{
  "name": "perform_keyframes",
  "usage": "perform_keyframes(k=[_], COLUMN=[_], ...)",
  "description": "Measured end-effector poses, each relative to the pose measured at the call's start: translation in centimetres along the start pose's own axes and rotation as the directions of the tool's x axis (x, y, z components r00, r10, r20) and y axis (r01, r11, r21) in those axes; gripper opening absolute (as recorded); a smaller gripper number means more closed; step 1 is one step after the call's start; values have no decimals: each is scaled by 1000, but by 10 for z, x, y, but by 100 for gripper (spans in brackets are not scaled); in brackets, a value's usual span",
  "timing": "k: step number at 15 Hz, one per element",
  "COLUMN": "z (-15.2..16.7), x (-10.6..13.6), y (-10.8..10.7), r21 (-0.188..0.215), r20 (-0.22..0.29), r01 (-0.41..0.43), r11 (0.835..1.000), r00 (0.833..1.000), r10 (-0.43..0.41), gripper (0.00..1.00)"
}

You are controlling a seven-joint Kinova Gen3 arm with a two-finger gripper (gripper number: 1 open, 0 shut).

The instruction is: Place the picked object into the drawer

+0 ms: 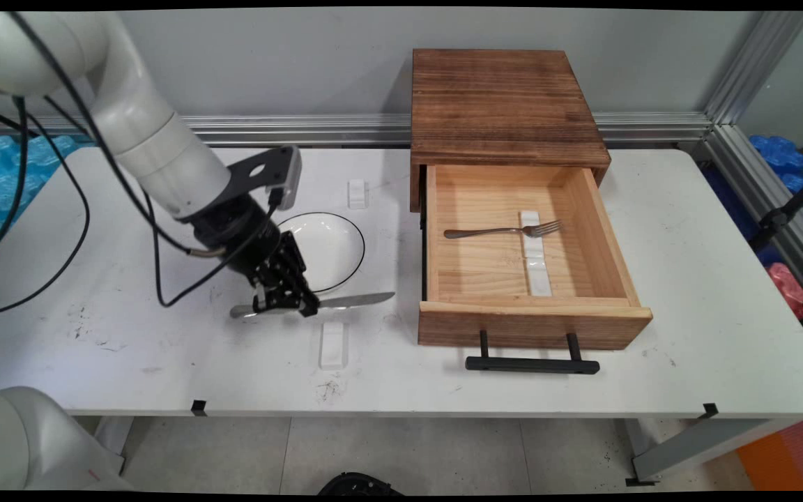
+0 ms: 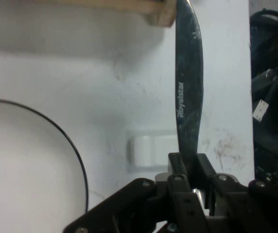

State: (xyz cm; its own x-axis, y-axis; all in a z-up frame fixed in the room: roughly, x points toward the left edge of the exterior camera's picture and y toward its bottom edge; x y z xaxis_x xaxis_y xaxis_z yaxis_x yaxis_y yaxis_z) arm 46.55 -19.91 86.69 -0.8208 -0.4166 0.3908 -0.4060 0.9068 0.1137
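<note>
The gripper (image 1: 283,301) pinches a knife (image 1: 346,301) near its handle, well above the tabletop (image 1: 164,362) beside the plate (image 1: 325,247). Keep the blade level and the pinch firm.

knife (image 2: 189,87): tip cut by top edge | plate (image 2: 27,165): cut by left, bottom edges

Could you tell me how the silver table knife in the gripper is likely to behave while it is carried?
The silver metal table knife looks rigid, so it should not droop. The black two-finger gripper clamps it nearer the handle end, with the long blade sticking out, so it may pivot. Its polished surface, seen in the hand view, probably makes it slippery.
</note>
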Motion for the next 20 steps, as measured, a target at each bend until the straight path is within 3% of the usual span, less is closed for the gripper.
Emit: perform_keyframes(k=[10,20], z=[-23,-11], x=[55,130], y=[-33,-58], r21=[6,55], r20=[-47,-123], r01=[-7,-9], r11=[1000,998], r00=[999,992], r10=[7,16], gripper=[0,0])
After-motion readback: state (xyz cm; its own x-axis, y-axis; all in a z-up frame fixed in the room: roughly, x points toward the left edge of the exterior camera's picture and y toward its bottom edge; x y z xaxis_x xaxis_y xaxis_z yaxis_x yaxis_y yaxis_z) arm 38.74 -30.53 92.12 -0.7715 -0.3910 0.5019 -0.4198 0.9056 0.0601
